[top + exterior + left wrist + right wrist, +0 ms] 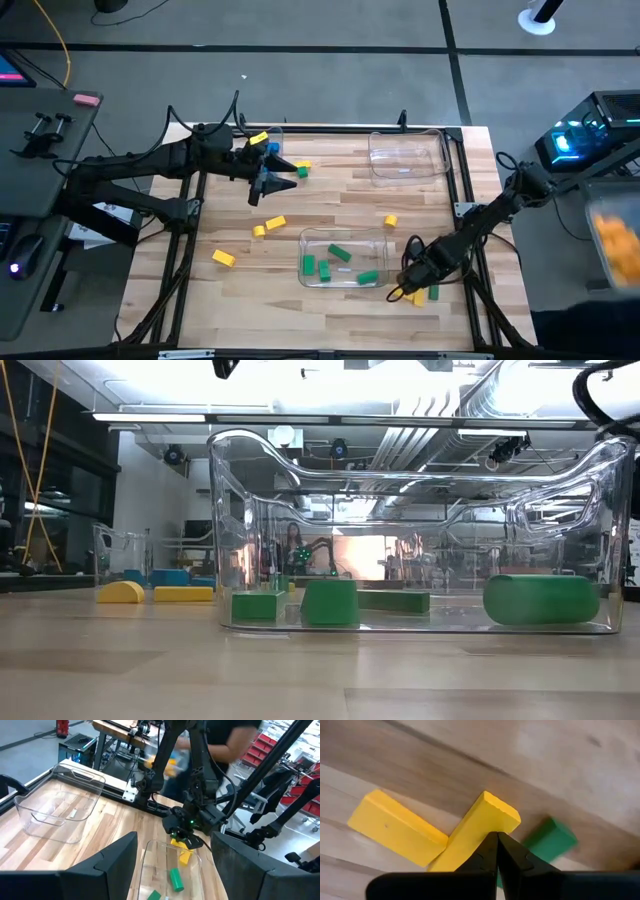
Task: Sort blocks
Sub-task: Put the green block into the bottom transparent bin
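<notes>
Right gripper (496, 837), clenched and empty, hovers over two yellow wooden bars (470, 837). Green blocks (338, 254) fill one clear plastic tray (343, 236); yellow ones remain scattered.

Three clear trays (408, 155), about four green blocks (340, 254) in one, roughly six yellow blocks (275, 222) loose.

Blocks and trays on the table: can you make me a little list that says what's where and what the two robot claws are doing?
table: wooden top
near tray: clear tray holding green blocks
far tray: clear tray, no blocks seen inside
loose blocks: yellow blocks scattered on the wood
left gripper: open, above the table's far left part
right gripper: shut, low over a yellow block beside the near tray, with another yellow block and a green block close by
</notes>
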### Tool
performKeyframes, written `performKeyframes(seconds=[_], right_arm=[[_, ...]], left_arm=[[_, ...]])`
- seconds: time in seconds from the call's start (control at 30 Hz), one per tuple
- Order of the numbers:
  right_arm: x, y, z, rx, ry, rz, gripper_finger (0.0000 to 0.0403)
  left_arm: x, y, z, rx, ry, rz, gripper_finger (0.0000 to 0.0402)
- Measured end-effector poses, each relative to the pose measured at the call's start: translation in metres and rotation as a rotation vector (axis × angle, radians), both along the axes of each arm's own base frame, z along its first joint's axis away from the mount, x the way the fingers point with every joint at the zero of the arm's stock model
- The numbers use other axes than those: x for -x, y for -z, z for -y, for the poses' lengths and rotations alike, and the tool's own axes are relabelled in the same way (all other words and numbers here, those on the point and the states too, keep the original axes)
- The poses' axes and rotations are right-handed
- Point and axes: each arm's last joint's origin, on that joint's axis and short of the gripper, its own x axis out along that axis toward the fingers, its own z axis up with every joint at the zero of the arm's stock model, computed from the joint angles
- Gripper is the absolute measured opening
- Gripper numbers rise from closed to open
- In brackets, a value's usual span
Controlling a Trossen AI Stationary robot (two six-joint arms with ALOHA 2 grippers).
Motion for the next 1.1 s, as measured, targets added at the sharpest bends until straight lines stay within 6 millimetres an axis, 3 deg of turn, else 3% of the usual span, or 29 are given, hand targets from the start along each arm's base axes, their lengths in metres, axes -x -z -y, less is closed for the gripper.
performKeyframes(seconds=[0.23,0.47,0.63,0.77,0.93,1.1], right_arm=[[-0.007,-0.009,0.001,0.079,-0.036,0.049,0.0],[-0.006,-0.046,-0.013,0.117,-0.056,-0.018,0.0],[0.009,-0.041,-0.024,0.083,0.02,-0.105,0.0008],[0.019,-0.034,-0.031,0.063,0.11,-0.112,0.006],[0.028,-0.032,-0.038,0.115,0.271,-0.073,0.0166],[0.036,-0.028,-0.036,0.161,0.308,-0.107,0.0256]], left_arm=[[0.0,0.0,0.0,-0.001,0.0,0.0,0.0239],[0.0,0.001,0.0,0.0,0.0,-0.006,0.0239],[0.0,0.001,0.0,0.0,0.001,-0.008,0.0239],[0.0,0.002,0.0,0.002,0.002,-0.016,0.0239],[0.001,0.002,0.0,0.004,0.006,-0.021,0.0239],[0.001,0.003,0.0,0.006,0.006,-0.032,0.0239]])
